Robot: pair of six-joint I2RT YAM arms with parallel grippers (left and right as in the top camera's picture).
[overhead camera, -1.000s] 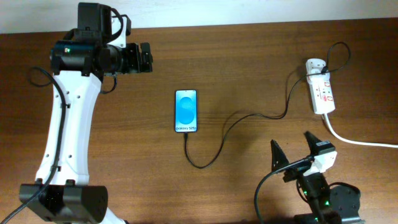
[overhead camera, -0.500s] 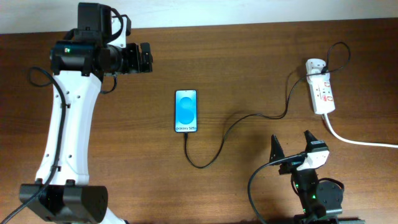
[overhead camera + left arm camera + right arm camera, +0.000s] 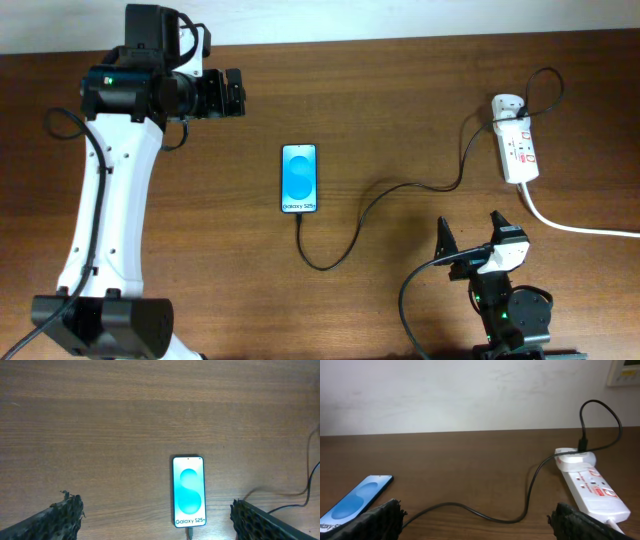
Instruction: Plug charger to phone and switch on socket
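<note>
The phone (image 3: 300,179) lies flat mid-table, its blue screen lit; it also shows in the left wrist view (image 3: 188,492) and the right wrist view (image 3: 356,500). The black charger cable (image 3: 390,190) is plugged into the phone's near end, loops, and runs to a white adapter in the socket strip (image 3: 517,146) at the right. The cable (image 3: 485,515) and the strip (image 3: 590,487) show in the right wrist view. My left gripper (image 3: 232,93) is open and empty, up to the far left of the phone. My right gripper (image 3: 470,240) is open and empty near the front edge, below the strip.
The strip's thick white cord (image 3: 580,226) runs off the right edge of the table. A pale wall (image 3: 470,395) stands behind the far edge.
My right arm has come down a little and turned slightly. The left arm, phone, cable and strip have not moved.
</note>
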